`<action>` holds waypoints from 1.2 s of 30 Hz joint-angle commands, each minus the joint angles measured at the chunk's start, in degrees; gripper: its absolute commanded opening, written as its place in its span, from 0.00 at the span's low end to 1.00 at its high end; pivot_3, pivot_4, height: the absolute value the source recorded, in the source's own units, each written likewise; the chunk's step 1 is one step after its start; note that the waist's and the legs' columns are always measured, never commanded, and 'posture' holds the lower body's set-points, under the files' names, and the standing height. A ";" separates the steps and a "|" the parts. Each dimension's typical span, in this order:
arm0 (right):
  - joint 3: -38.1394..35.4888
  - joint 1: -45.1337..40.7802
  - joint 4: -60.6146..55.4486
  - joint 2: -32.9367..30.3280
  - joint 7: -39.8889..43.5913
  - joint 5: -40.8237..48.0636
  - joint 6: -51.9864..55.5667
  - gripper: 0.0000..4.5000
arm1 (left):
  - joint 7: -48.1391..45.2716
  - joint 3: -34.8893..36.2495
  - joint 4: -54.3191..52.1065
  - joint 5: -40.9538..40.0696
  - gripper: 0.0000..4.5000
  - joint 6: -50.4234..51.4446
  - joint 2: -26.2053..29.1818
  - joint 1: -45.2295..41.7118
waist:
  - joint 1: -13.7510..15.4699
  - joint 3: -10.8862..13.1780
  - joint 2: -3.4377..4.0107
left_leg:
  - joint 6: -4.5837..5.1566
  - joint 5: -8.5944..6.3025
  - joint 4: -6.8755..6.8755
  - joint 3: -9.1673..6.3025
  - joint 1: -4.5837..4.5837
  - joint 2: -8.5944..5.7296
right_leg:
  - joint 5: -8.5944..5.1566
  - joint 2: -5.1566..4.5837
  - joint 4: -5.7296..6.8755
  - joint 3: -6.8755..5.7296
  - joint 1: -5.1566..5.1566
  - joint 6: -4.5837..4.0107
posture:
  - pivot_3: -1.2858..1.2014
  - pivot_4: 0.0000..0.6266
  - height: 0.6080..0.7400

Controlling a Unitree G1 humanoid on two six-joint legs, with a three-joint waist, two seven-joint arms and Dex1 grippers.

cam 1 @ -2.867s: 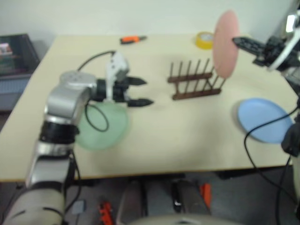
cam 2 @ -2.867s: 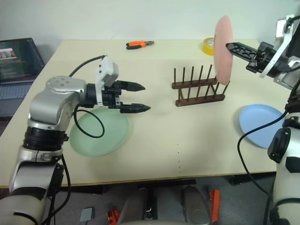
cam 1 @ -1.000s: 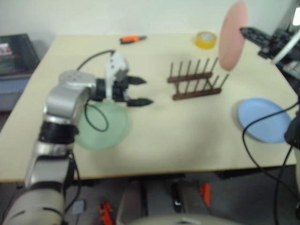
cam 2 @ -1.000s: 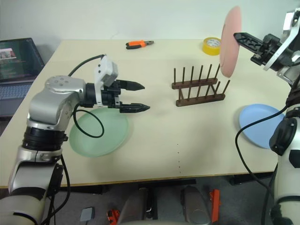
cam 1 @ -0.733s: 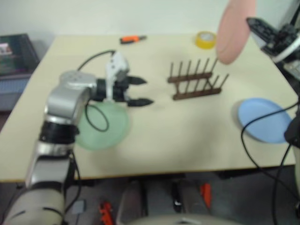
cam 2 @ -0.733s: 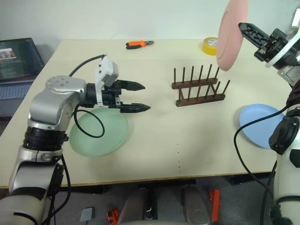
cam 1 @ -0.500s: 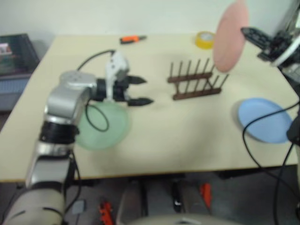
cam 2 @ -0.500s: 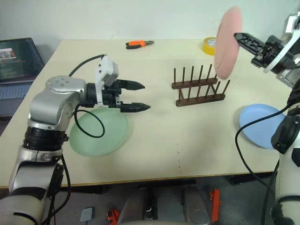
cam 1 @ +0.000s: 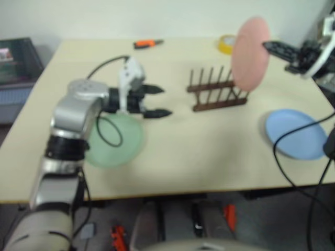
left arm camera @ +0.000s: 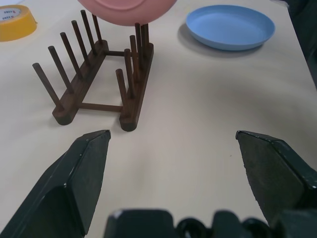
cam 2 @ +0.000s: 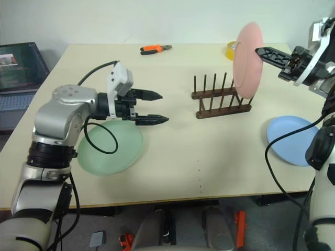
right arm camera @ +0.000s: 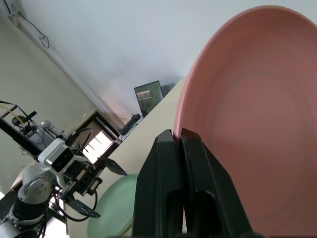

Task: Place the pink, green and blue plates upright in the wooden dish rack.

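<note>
Pink plate (cam 2: 244,57) in right gripper (cam 2: 260,51), lower rim hiding rack's (cam 2: 214,99) right end.

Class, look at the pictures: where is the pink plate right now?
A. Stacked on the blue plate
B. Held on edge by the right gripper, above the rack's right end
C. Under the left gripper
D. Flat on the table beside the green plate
B: the right gripper pinches the pink plate by its rim, upright over the rack.

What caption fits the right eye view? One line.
Right gripper holds the pink plate upright over the wooden dish rack.
</note>
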 commanded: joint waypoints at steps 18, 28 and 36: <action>0.55 -5.72 2.25 -2.34 4.99 -3.15 1.48 0.00 | 0.73 0.30 0.07 -0.19 0.99 -2.18 -1.05 -0.93 | -0.01 0.01 0.01 | 0.00 0.00 0.01 0.02 0.00 0.00 | 0.00 0.00 0.02 0.02 -0.01 -0.01 | 0.52 0.24 1.00; -0.56 -5.13 3.97 -2.58 2.69 -4.50 -1.12 0.00 | 1.31 0.40 -0.50 -0.39 0.99 -2.04 -1.52 -0.25 | -0.01 0.01 0.02 | 0.00 0.00 0.02 0.02 0.00 -0.01 | 0.00 0.00 0.03 0.02 -0.01 -0.01 | 0.52 0.24 1.00; -5.00 -4.48 5.67 -2.76 -1.02 -3.05 -2.08 0.00 | 1.37 0.61 -0.26 -0.38 0.99 -2.20 -1.55 -0.18 | -0.01 0.01 0.02 | 0.00 0.00 0.01 0.02 0.00 -0.01 | 0.00 0.00 0.03 0.02 -0.01 -0.01 | 0.52 0.24 1.00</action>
